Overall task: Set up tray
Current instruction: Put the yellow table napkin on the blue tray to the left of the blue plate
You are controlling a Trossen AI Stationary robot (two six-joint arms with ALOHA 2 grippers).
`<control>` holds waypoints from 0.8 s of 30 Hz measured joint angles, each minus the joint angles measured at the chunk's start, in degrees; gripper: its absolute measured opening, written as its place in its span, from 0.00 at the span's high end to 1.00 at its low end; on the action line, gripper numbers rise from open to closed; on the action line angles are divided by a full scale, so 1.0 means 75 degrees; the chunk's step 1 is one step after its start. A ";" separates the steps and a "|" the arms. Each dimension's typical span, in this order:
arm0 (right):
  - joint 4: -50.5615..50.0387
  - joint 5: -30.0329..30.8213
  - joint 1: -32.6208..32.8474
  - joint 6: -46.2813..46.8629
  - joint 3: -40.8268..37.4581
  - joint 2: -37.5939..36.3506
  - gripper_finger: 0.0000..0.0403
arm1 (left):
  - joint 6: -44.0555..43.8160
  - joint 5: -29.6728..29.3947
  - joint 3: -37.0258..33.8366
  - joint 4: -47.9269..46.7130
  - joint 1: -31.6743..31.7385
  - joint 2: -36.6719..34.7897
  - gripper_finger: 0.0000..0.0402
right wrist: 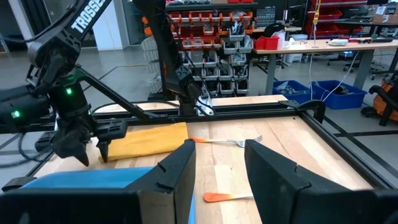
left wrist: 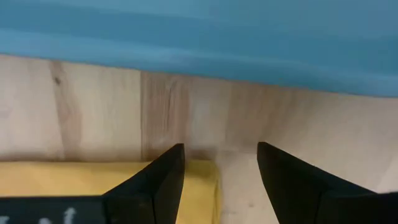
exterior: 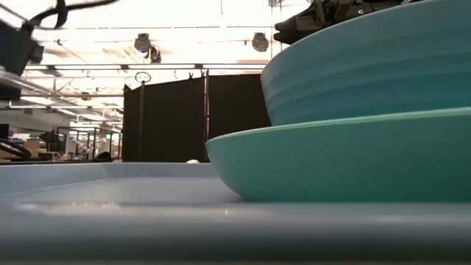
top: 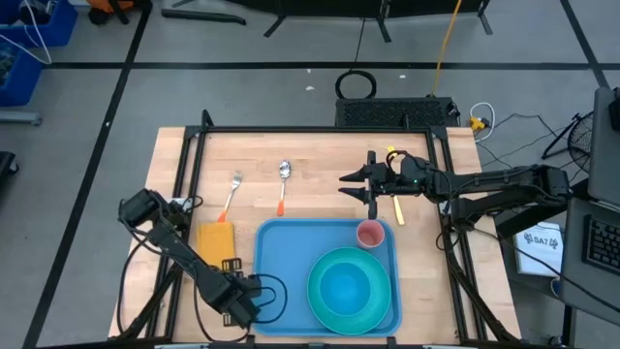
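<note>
- Left gripper (top: 254, 294) hovered low at the near left of the table, just beside the blue tray's (top: 281, 252) left rim, its fingers (left wrist: 155, 183) spread apart and holding nothing; one tip sat over the corner of the yellow-orange napkin (top: 216, 246).
- Right gripper (top: 356, 184) hung above the wood beyond the tray's far edge, fingers parted and empty, near a yellow-handled utensil (top: 396, 209).
- Tray lay at the table's near centre, carrying a turquoise bowl on a plate (top: 347, 286) and a small pink cup (top: 370, 234).
- White lettering "TROSSE" showed on the left arm (right wrist: 84, 15) in the right wrist view.
- An orange-handled fork (top: 232, 192) and spoon (top: 283, 184) lay on bare wood beyond the tray.
</note>
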 joint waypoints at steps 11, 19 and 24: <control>0.0003 0.0010 0.0099 -0.0061 0.0000 -0.0003 0.67 | 0.0135 0.0277 0.0265 -0.0581 -0.0093 0.0263 0.48; 0.0000 0.0023 0.0099 -0.0059 0.0000 -0.0003 0.67 | 0.0006 0.0347 0.0328 -0.1304 -0.0225 0.0278 0.48; 0.0003 0.0026 0.0099 -0.0058 0.0000 -0.0003 0.67 | -0.0055 0.0441 0.0329 -0.1289 -0.0219 0.0278 0.48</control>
